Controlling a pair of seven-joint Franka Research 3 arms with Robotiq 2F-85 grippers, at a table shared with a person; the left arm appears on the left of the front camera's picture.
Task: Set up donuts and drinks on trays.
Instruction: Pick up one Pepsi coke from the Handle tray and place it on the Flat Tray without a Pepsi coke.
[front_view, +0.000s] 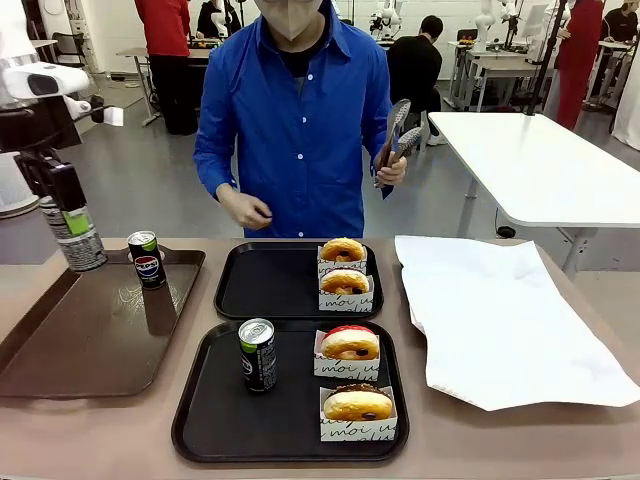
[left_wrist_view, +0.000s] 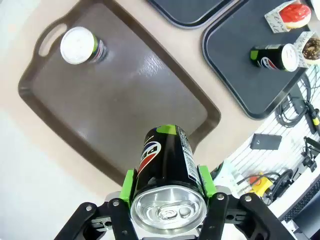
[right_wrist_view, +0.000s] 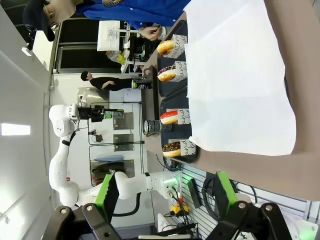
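Observation:
My left gripper (front_view: 68, 215) is shut on a Pepsi-logo can (front_view: 80, 245), held upright in the air above the near edge of the brown tray (front_view: 90, 340). In the left wrist view its green pads (left_wrist_view: 129, 182) clamp the can (left_wrist_view: 167, 170). A second Pepsi can (front_view: 148, 259) stands on the brown tray. The near black tray (front_view: 220, 420) holds a black-green can (front_view: 258, 354) and two sleeved donuts (front_view: 350, 345). Two more donuts (front_view: 344, 266) sit on the far black tray (front_view: 265, 285). My right gripper (right_wrist_view: 166, 195) is open, with nothing between its fingers.
A large white paper sheet (front_view: 500, 320) covers the table's right side. The person in blue stands at the far edge holding tongs (front_view: 397, 135) in one hand, the other hand (front_view: 245, 210) hovering above the far tray.

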